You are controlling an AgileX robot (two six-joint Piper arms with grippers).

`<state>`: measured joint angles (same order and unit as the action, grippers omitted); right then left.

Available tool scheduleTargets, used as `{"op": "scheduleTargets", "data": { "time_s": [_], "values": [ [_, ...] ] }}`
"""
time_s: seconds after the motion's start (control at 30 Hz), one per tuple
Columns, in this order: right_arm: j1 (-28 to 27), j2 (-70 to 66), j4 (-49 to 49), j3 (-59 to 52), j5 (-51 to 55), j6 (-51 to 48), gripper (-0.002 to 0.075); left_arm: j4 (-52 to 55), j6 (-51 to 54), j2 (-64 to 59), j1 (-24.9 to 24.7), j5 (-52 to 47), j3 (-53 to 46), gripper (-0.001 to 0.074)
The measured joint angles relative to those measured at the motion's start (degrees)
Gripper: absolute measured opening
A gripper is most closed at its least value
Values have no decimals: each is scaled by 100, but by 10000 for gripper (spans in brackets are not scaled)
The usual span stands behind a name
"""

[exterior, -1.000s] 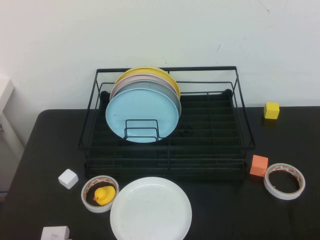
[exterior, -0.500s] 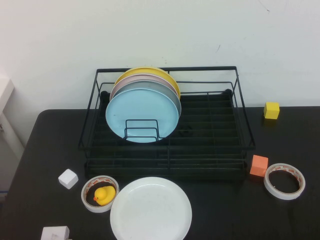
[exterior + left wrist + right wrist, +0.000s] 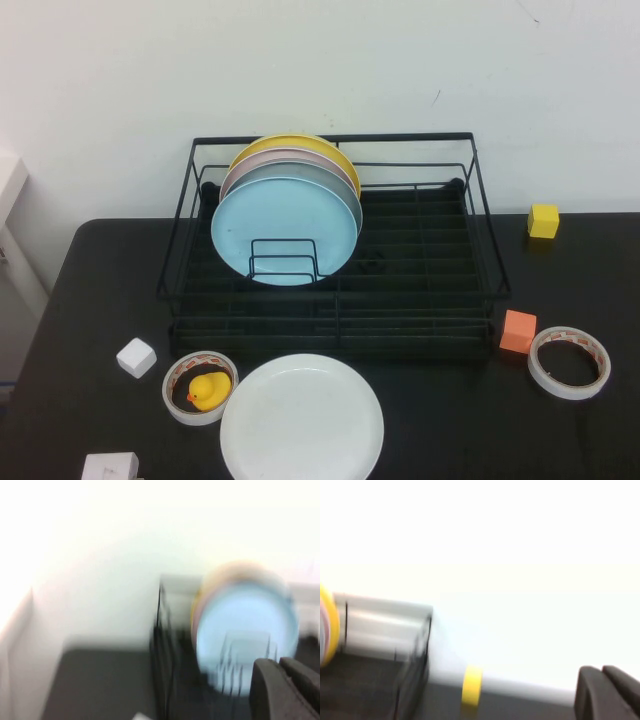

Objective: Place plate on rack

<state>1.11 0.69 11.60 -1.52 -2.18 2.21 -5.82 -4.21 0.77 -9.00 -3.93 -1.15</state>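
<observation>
The white plate (image 3: pixel 301 418) lies flat on the black table at the front, just ahead of the rack. The black wire rack (image 3: pixel 400 137) stands behind it and holds a light blue plate (image 3: pixel 285 225) with grey, pink and yellow plates behind that, upright on its left side. Neither gripper shows in the high view. In the left wrist view my left gripper (image 3: pixel 280 667) is shut and empty, raised in front of the rack (image 3: pixel 162 645) and the light blue plate (image 3: pixel 245 625). In the right wrist view my right gripper (image 3: pixel 601 672) is shut and empty, with the rack's corner (image 3: pixel 417 650) off to one side.
A tape roll (image 3: pixel 172 384) with a yellow duck (image 3: pixel 208 390) inside sits left of the white plate. A white cube (image 3: pixel 136 357) and a white block (image 3: pixel 110 467) lie front left. An orange cube (image 3: pixel 517 331), a second tape roll (image 3: pixel 569 362) and a yellow cube (image 3: pixel 543 221) are at the right.
</observation>
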Motion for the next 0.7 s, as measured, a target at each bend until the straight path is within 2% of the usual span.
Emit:
{"op": "scheduleTargets", "data": {
  "time_s": [0.17, 0.37, 0.6, 0.7],
  "values": [
    [0, 0, 215, 0, -1311, 0, -2, 0, 0, 0, 0, 1585, 0, -2],
    [0, 0, 278, 0, -2657, 176, -2, 0, 36, 0, 0, 2804, 0, -2],
    [0, 0, 171, 0, -2967, 669, -2, -10, -105, 0, 0, 3159, 0, -2],
    [0, 0, 171, 0, -2957, 1089, -2, -178, -690, 0, 0, 3257, 0, -2]
  ]
}}
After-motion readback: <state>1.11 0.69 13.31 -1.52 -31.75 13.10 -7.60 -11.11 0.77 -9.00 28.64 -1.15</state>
